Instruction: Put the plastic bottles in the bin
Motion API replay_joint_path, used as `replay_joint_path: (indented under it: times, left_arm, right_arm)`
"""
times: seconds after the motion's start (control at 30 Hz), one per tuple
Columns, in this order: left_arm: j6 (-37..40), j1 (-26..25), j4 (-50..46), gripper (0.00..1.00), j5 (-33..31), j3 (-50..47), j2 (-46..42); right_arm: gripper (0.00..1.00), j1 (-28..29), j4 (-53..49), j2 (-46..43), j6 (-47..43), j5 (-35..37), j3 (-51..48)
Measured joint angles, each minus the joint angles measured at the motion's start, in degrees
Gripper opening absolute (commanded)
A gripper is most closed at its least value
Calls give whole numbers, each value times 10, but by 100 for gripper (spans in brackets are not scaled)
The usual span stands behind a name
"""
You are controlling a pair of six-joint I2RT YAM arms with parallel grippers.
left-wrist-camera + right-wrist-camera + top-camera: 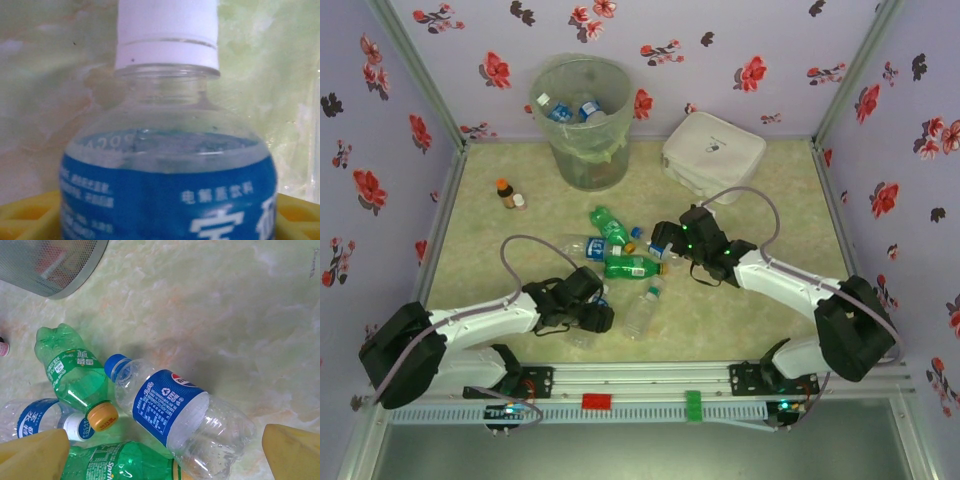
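Tabletop (760, 200) of pale green marbled pattern, seen from above, with two robot arms bolted at its near edge.

The left gripper (590, 315) sits low at about 7 o'clock from the table's middle. Its wrist camera looks straight at a white-capped bottle (165, 150), clear with a blue label. The bottle lies between the yellow fingers (25, 220), which show at the lower corners. Whether the jaws press on this bottle cannot be told.

Just beside this gripper, at its 3 o'clock, lies a loose clear bottle (642, 313).

Farther in, near the table's middle, is a cluster of plastic bottles. A green Sprite bottle (632, 267) lies on its side. At its 9 o'clock lies a clear blue-labelled bottle (582, 247). At its 11 o'clock lies a second green bottle (610, 225) with an orange cap.

The right gripper (665, 243) reaches in from 3 o'clock. Its jaws stand wide apart, one yellow fingertip (35, 455) on each side of a blue-capped bottle (170, 410). This bottle is clear, with a blue label, and rests on the table touching the two green ones.

The bin (582, 150) stands upright at the far edge, at about 11 o'clock. At least two blue-labelled bottles (560, 112) already lie inside it. A small brown bottle (506, 193) stands near the bin at its 8 o'clock. A flat white box (713, 155) lies at the bin's 3 o'clock.
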Motion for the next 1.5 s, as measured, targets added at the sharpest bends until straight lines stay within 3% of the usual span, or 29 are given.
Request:
replay_joint_path:
  times: [0.23, 0.47, 0.73, 0.93, 1.07, 1.27, 1.5]
  left_arm:
    - [-19, 0, 7, 48, -12, -3, -6]
    - [-48, 8, -24, 42, -55, -11, -64]
    - [-82, 122, -40, 41, -96, 8, -192]
    - [-72, 209, 15, 40, -113, 70, -209]
    - [-41, 232, 94, 40, -120, 120, -185]
    - [23, 261, 212, 39, -112, 229, -80]
    - [69, 309, 238, 39, -30, 455, 102]
  right_arm:
    - [100, 0, 0, 11, -4, -7, 3]
    - [100, 0, 4, 12, -4, -8, 9]
    - [100, 5, 14, 29, -4, -19, 14]
    - [100, 6, 23, 29, -4, -20, 17]
    - [100, 6, 29, 29, -4, -20, 17]
    - [100, 6, 31, 29, -4, -20, 17]
    - [100, 6, 34, 23, -4, -20, 17]
